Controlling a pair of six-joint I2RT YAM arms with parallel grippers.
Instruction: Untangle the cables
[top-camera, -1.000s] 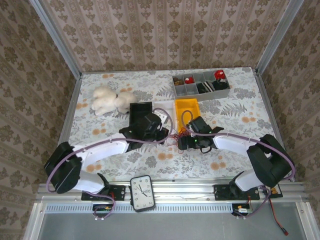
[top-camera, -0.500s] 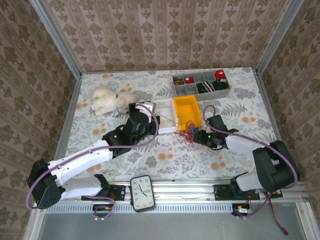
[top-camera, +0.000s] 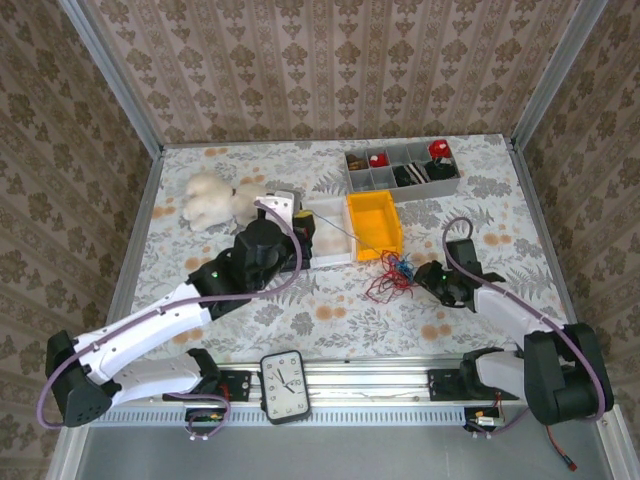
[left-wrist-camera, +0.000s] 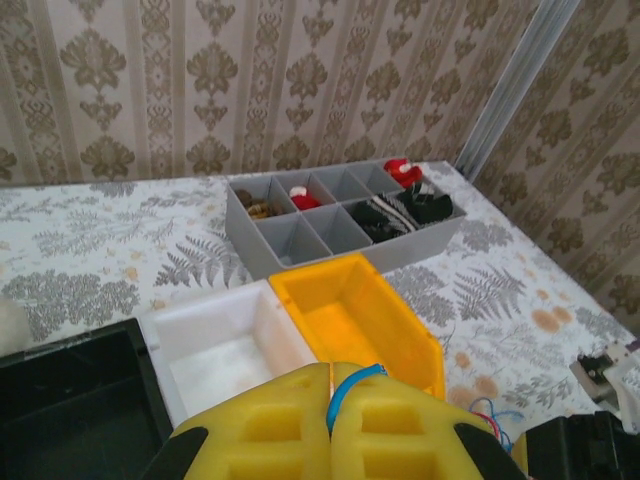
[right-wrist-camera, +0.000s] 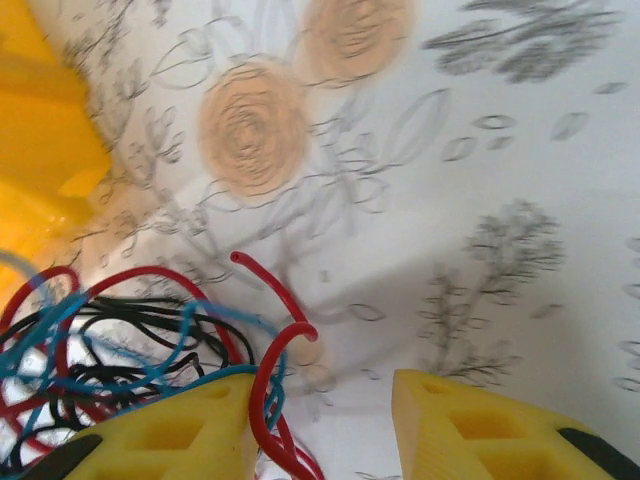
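The left gripper (left-wrist-camera: 330, 405) has its 2 yellow fingers (left-wrist-camera: 265, 430) pressed together, pinching 1 blue cable (left-wrist-camera: 350, 378) that curls up between them. From above, a thin strand runs stretched from that gripper across the bins to the bundle. Just beyond the fingers sit 3 bins side by side: 1 black (left-wrist-camera: 70, 380), 1 white (left-wrist-camera: 225, 345) and 1 yellow (left-wrist-camera: 350, 310). Behind them is 1 grey divided tray (left-wrist-camera: 340, 205) holding small red, brown and black items.

The right gripper (right-wrist-camera: 330, 420) stands with its 2 fingers (right-wrist-camera: 480, 430) apart, holding nothing between them. 1 red wire (right-wrist-camera: 265, 385) loops against the inner edge of one finger. The cables (top-camera: 390, 278), a tangle of 3 colours (blue, red and black), lie on the flowered table (top-camera: 330, 310) just in front of the yellow bin, between the 2 grippers and nearer the right one.

1 white plush toy (top-camera: 210, 200) lies at the far left, and 1 clock (top-camera: 285, 387) sits at the near edge.
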